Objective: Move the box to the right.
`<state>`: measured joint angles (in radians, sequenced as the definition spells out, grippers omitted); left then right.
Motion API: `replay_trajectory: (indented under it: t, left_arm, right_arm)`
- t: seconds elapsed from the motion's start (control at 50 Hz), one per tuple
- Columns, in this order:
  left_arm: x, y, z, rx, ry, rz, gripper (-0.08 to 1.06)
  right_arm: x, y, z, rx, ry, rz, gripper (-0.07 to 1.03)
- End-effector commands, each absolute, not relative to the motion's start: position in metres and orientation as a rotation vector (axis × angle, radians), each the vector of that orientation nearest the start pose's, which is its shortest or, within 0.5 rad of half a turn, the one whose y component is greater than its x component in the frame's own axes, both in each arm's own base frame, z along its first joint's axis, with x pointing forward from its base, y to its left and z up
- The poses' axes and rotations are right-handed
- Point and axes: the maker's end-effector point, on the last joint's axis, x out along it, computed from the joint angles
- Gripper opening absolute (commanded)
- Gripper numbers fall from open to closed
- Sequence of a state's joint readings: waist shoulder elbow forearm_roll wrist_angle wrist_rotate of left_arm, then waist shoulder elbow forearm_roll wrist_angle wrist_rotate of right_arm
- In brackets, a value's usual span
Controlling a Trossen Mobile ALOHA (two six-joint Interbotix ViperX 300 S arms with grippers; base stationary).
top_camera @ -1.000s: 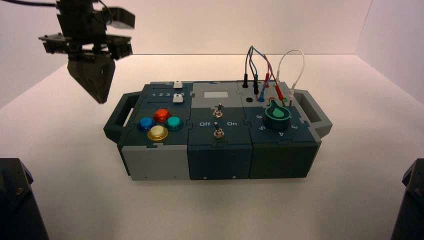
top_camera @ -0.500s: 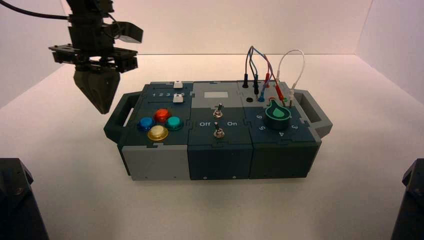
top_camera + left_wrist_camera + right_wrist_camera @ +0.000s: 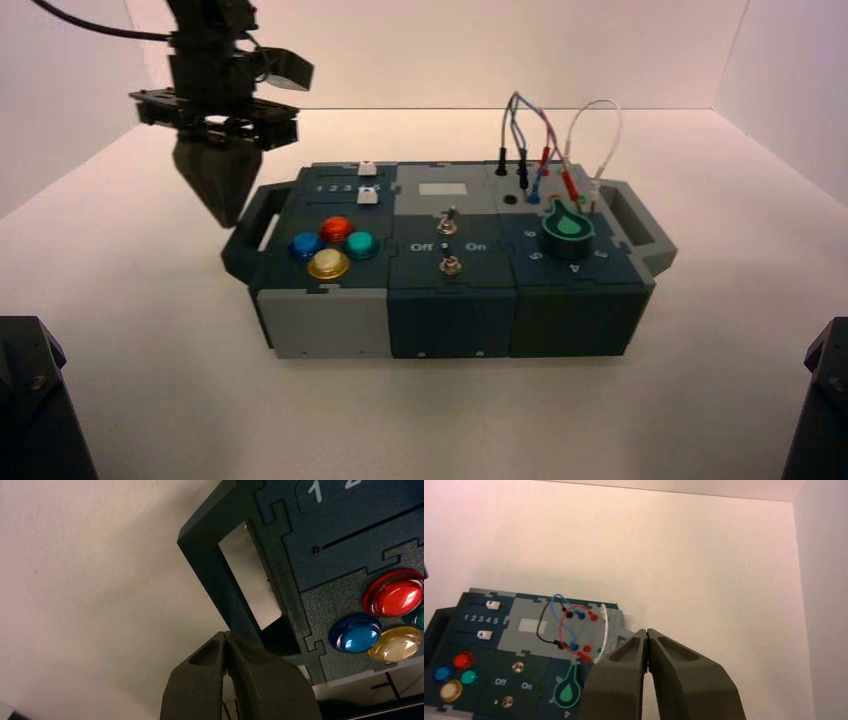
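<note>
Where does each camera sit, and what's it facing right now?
High view: above and behind the arms, facing down on the box; the left gripper shows at its left handle.
Left wrist view: on the left arm, facing that handle and the buttons; its shut gripper shows.
Right wrist view: on the right arm, facing the box and wires; its shut gripper shows.
All three share the coloured buttons.

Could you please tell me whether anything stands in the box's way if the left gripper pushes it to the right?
Nothing visible does: the left gripper, fingertips together, is at the left handle of the box, and only bare tabletop shows beyond its right handle.
</note>
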<state>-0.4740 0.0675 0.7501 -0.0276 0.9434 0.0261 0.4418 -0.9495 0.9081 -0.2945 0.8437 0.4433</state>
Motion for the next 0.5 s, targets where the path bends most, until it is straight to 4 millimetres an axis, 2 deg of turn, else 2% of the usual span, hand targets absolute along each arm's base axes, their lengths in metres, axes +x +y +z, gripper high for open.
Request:
replay_trajectory:
  t: [0.02,0.5]
  left_arm:
    - [0.232,-0.147,0.037,0.429,1.665,-0.426,-0.03]
    - [0.231,-0.215,0.029,0.553,1.629,-0.55,-0.03]
  right_arm:
    - [0.209,0.058,0.247,-0.016,0.736,0.13,-0.02]
    - [0.204,0.055,0.236,-0.023,0.759,0.124,-0.02]
